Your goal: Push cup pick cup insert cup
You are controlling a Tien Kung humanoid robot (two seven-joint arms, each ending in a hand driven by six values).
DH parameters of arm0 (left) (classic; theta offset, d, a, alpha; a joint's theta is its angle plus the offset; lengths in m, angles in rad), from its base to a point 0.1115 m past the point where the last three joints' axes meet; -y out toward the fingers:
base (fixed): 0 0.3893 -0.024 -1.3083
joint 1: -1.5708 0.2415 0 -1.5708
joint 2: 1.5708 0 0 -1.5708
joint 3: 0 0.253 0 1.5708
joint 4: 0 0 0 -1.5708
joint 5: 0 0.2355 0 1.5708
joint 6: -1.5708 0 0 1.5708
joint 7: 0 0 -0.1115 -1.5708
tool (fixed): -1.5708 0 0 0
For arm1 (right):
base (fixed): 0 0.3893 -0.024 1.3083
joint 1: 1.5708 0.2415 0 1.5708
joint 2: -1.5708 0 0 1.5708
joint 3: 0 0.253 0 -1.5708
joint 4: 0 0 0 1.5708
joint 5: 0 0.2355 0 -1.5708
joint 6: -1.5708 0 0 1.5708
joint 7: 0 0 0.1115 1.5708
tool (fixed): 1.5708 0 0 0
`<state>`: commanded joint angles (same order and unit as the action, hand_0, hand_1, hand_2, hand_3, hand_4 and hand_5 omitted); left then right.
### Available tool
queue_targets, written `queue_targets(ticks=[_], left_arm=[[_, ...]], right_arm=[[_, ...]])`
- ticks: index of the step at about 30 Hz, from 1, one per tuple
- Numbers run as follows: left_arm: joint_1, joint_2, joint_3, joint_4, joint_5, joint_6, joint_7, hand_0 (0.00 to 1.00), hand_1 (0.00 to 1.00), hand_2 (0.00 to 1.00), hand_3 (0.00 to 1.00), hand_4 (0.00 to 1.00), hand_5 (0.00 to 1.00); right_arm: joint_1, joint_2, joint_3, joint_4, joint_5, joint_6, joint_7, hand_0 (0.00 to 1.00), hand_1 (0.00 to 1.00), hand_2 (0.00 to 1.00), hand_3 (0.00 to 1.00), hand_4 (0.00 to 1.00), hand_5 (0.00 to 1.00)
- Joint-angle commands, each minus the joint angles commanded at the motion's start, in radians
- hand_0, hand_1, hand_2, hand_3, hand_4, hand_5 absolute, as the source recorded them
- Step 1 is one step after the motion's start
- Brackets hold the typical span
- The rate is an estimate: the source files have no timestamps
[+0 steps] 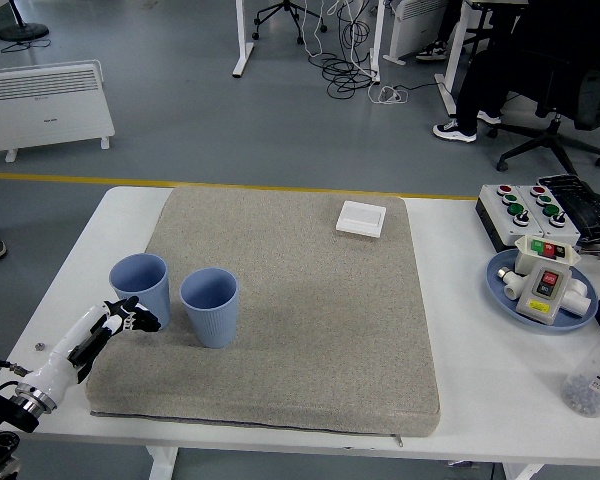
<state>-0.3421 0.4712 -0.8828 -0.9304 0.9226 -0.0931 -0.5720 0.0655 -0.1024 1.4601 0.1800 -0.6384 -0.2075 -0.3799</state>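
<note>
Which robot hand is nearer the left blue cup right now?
Left. The left robot hand sits at the near side of the left blue cup, at its base; the right hand isn't in view.

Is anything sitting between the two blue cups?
No. In the head view, only bare grey mat shows between the left cup and the right cup.

I count two blue cups, one (140, 286) left of the other (209, 305), one grey mat (310, 310), one white square box (361, 218), one blue plate (504, 290) at right.

White table (70, 290): grey mat (310, 300), blue plate (505, 300), button box (515, 212).
</note>
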Motion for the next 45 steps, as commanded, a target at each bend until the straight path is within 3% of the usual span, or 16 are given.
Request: queue_targets(ticks=[30,45], left_arm=[[-0.124,-0.061,0.091,0.159,-0.095,-0.033,0.005,0.642,0.579,0.535,0.477,0.598,0.998],[-0.183,-0.06,0.15,0.209,-0.114,-0.04,0.003,0.684,0.607,0.554,0.485,0.589,0.998]], right_arm=[[0.005,0.003,-0.009,0.0,0.002,-0.001,-0.002,0.676,0.619,0.65,0.61,0.148,0.561],[0.008,0.004,-0.015,0.0,0.007,0.0,-0.001,0.676,0.619,0.651,0.61,0.147,0.562]])
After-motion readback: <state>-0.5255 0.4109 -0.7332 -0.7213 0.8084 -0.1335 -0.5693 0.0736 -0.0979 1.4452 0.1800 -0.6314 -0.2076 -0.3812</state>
